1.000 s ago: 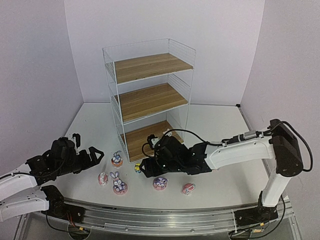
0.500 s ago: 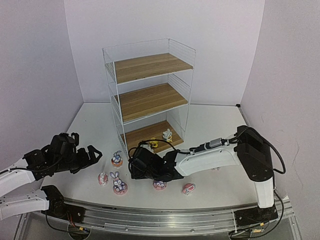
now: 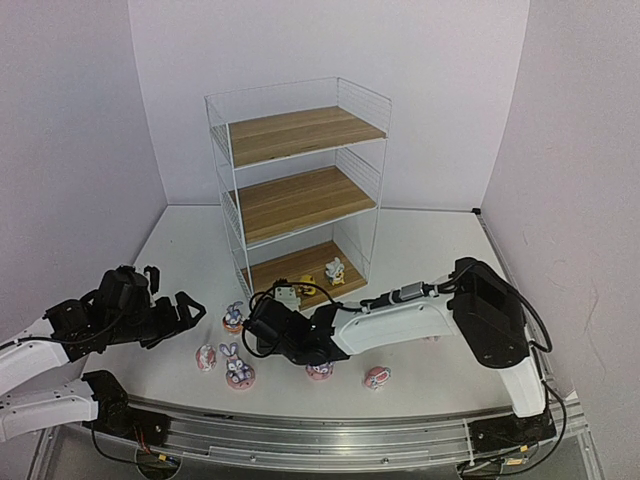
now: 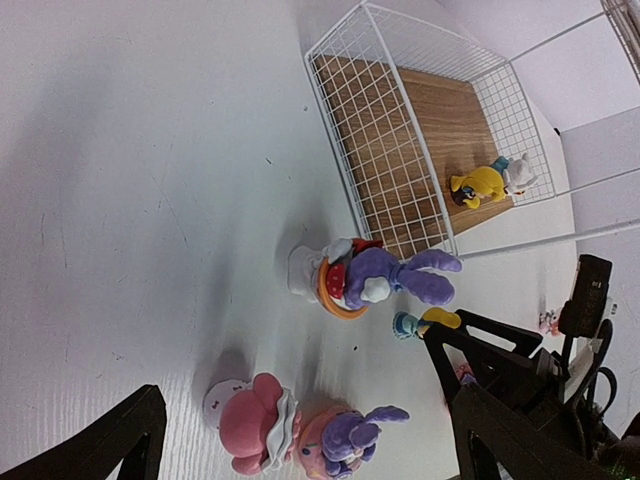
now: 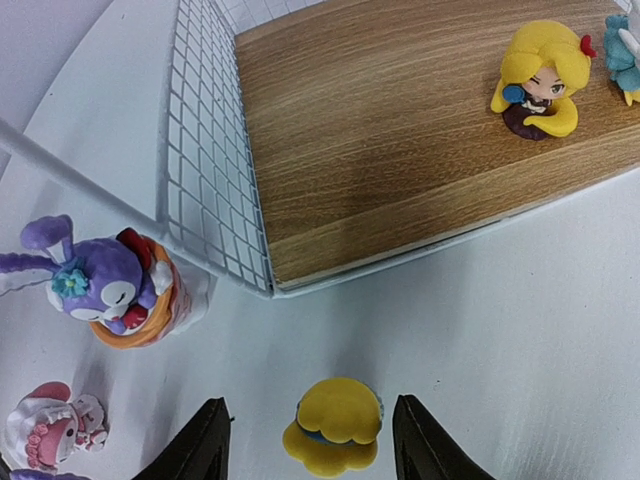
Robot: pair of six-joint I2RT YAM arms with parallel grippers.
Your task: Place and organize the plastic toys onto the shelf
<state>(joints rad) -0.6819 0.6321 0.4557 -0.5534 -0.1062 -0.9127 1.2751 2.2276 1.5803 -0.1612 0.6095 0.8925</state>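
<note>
The shelf stands mid-table; its bottom board holds a yellow-haired figurine and a blue-white one. My right gripper is open, low over the table in front of the shelf's corner. Its fingers straddle a small yellow toy without touching it. My left gripper is open and empty, pointing at a purple bunny in an orange ring. A pink round toy and a bunny on a pink base stand on the table below it.
More toys stand on the table near the front: a pink-white one, a bunny, and two pink ones. The shelf's wire side wall is close to the right gripper. The two grippers are near each other.
</note>
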